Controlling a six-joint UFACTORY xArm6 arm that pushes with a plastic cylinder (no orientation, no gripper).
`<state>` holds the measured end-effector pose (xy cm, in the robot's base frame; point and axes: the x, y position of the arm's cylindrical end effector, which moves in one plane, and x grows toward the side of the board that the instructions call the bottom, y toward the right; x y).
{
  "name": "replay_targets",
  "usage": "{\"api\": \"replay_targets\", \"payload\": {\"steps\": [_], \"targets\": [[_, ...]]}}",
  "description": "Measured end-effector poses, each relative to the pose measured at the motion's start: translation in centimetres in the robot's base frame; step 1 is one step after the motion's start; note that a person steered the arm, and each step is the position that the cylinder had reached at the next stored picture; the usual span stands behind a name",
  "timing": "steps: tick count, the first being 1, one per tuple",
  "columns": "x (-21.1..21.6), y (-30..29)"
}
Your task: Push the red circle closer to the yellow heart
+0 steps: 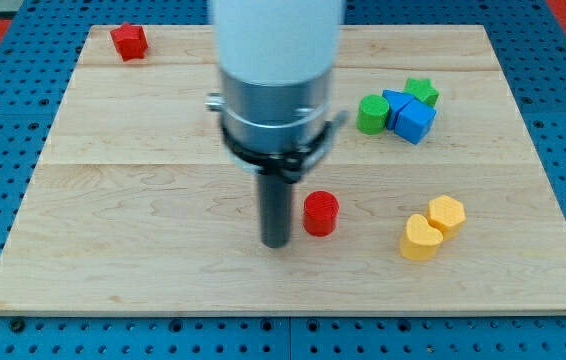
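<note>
No brand, label or writing can be read anywhere. The arm is seen coming down from the view's top, its white body and grey collar ending in an upright dark rod. No jaws are fitted and nothing is held; the tip (pixel 277 243) is set on the wooden board (pixel 143 230), just to the view's left of the red circle (pixel 320 213), with contact not certain. The red circle is stood upright as a short cylinder, so no long axis or heading can be told. The yellow heart (pixel 421 238) is placed to its right, slightly lower, apart from it, and is touched by a yellow hexagon (pixel 447 213). A green circle (pixel 371 114), two blue blocks (pixel 409 114) and a green star (pixel 422 91) are clustered at upper right. A red block (pixel 129 41) is seen at top left.
</note>
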<state>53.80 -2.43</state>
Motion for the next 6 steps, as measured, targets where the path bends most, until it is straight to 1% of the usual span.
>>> {"api": "replay_targets", "payload": {"steps": [1,2,3,4,5,6], "targets": [[-3.2,3.6],[-2.0,9.2],[-2.4,-0.5],[-5.1,-10.0],[-10.9,-15.5],[-16.7,-16.5]]}}
